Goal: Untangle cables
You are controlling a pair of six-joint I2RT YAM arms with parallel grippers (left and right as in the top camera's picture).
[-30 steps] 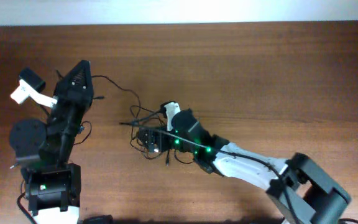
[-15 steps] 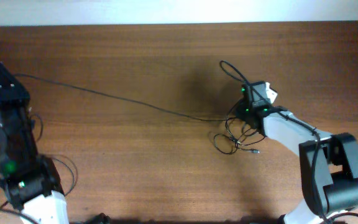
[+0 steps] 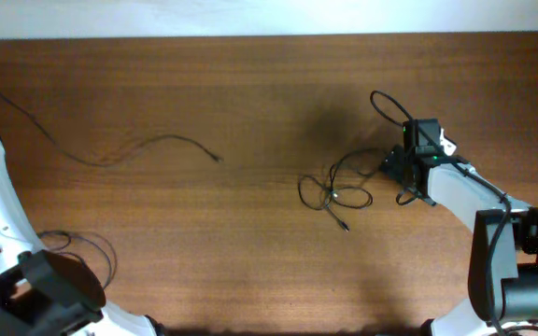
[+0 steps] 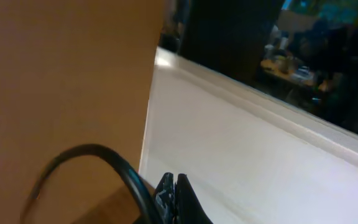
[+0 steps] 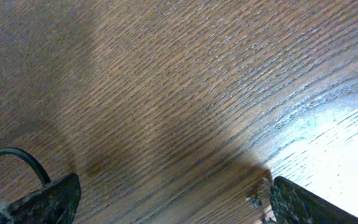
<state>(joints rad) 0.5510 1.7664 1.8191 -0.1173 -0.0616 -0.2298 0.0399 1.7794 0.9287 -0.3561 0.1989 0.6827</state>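
The tangle [image 3: 334, 192] is lying on the table [image 3: 250, 93] right of centre, its thin loops crossing one another and one plug end [image 3: 345, 227] pointing toward the near edge; a strand is reaching from it toward the right gripper [image 3: 402, 174] just beside it; that gripper is showing released in the right wrist view, jaws spread wide over bare wood; a black loop [image 3: 390, 105] is arching beyond it, and I cannot tell whether it belongs to the tangle; a free cable [image 3: 110, 155] is lying well apart on the left half, its plug [image 3: 218, 160] pointing toward the middle, its other end running off to the far left corner; there the left gripper [image 4: 173, 190] is clenching it, jaws pressed together.
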